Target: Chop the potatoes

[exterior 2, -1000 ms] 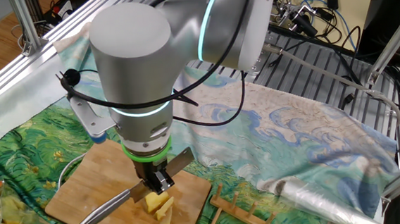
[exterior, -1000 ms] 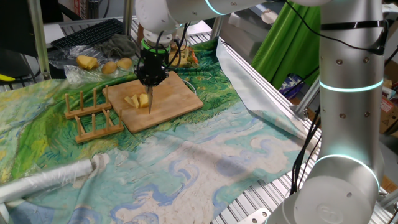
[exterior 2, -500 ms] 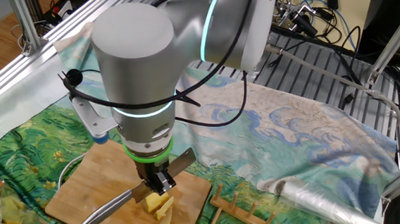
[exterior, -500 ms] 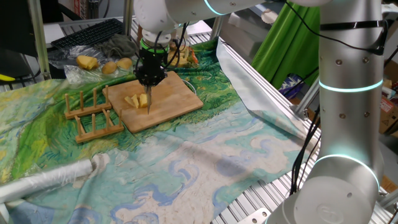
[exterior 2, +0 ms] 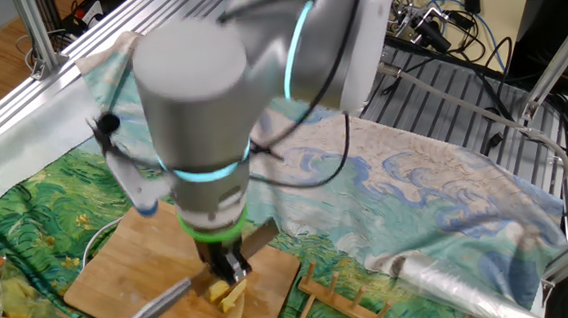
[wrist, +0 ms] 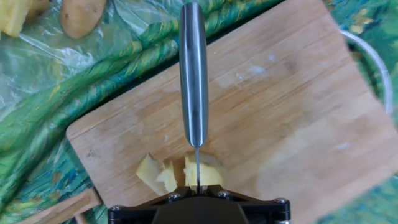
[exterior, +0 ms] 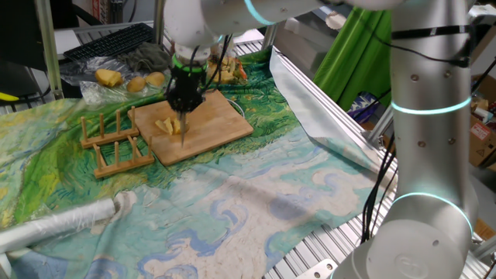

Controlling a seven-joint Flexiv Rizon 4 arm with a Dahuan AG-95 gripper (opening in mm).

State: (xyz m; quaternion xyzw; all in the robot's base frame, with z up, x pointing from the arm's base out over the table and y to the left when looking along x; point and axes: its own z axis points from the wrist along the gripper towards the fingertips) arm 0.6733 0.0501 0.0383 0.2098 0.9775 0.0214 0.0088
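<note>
1. Hand view looks straight down the knife (wrist: 193, 74): its blade runs edge-on from under the pincer (wrist: 198, 194) into the potatoes (wrist: 180, 173), with the steel handle reaching away across the board (wrist: 286, 112).
2. The pincer's fingers are pressed together on the knife, pointing down over the board.
3. Potatoes lie directly under the pincer, already in several pale chunks; one piece is split by the blade and two more lie just beside it.
4. Judged from this, chopping is well underway but not finished: the chunks are still coarse, and more cuts seem needed.
5. Only the hand view shows the blade's line across the piece; whole potatoes lie in plastic beyond the board's far corner.
6. One fixed view shows the pincer (exterior: 183, 99) low over the board (exterior: 217, 128) and a wooden rack (exterior: 116, 143) just beside it on the worktop (exterior: 232, 209).
7. From the other fixed view the arm hides most of the cut; the knife (exterior 2: 159, 306) handle sticks out sideways and chunks (exterior 2: 229, 296) peek out below.
</note>
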